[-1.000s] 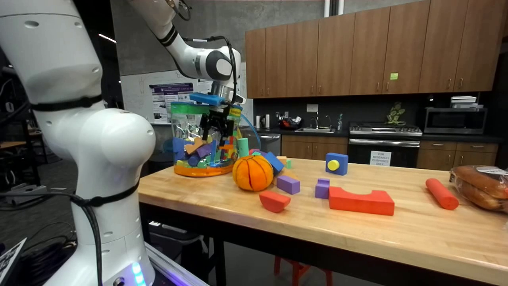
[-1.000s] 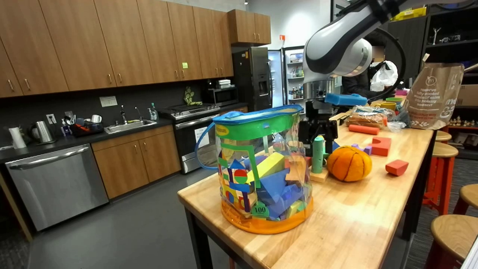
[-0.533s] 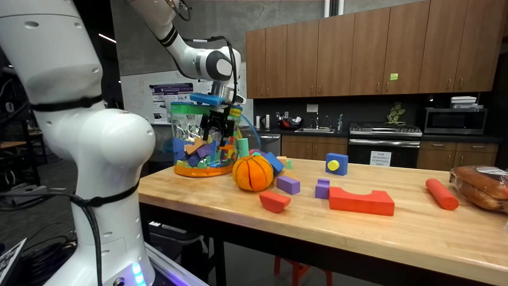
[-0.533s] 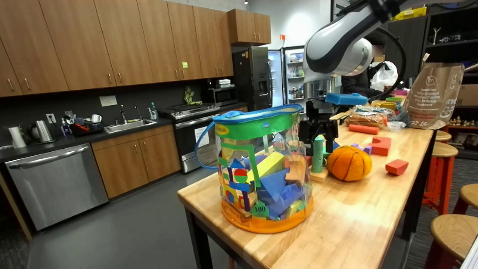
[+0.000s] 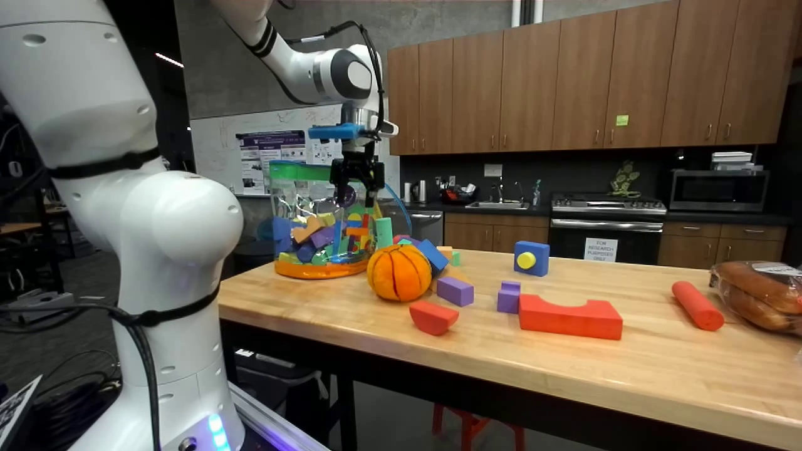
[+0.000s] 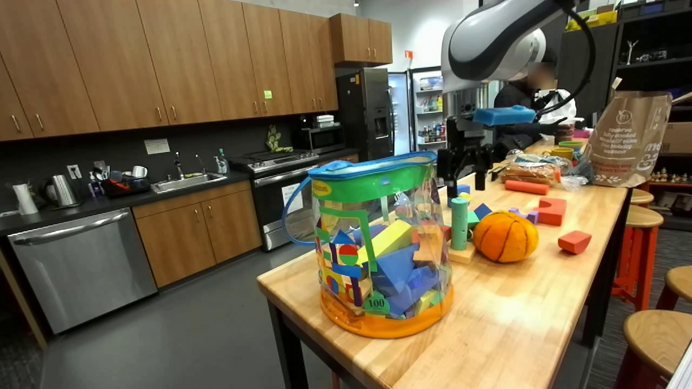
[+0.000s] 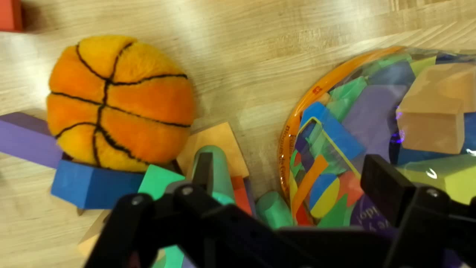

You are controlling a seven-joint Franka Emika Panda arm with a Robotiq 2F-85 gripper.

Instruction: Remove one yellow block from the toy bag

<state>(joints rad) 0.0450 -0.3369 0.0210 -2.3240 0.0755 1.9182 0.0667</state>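
The toy bag (image 6: pixel 385 186) stands upright with its blue-rimmed top, full of mixed blocks; it also shows in the wrist view (image 7: pixel 297 108). A yellow block (image 6: pixel 390 237) lies on the pile inside the bag, seen through the clear wall. In the wrist view a yellow block (image 7: pixel 459 182) shows at the right edge, partly hidden by the gripper. My gripper (image 5: pixel 355 198) is open and empty beside the bag, its fingertips below the level of the bag's rim. In the wrist view the gripper (image 7: pixel 295 173) has one finger over a green cylinder and the other in front of the bag's printed wall.
The orange ball (image 5: pixel 399 272) lies beside the bag. An upright green cylinder (image 6: pixel 459 224) stands between them, among several loose blocks. A red arch block (image 5: pixel 570 316), a red half-round (image 5: pixel 433 317), purple blocks (image 5: pixel 455 291) and a blue block with yellow dot (image 5: pixel 531 258) lie farther along the table.
My gripper was low beside the bag, behind the green cylinder, and has risen straight up with a slight shift. The bag, ball and blocks have not moved.
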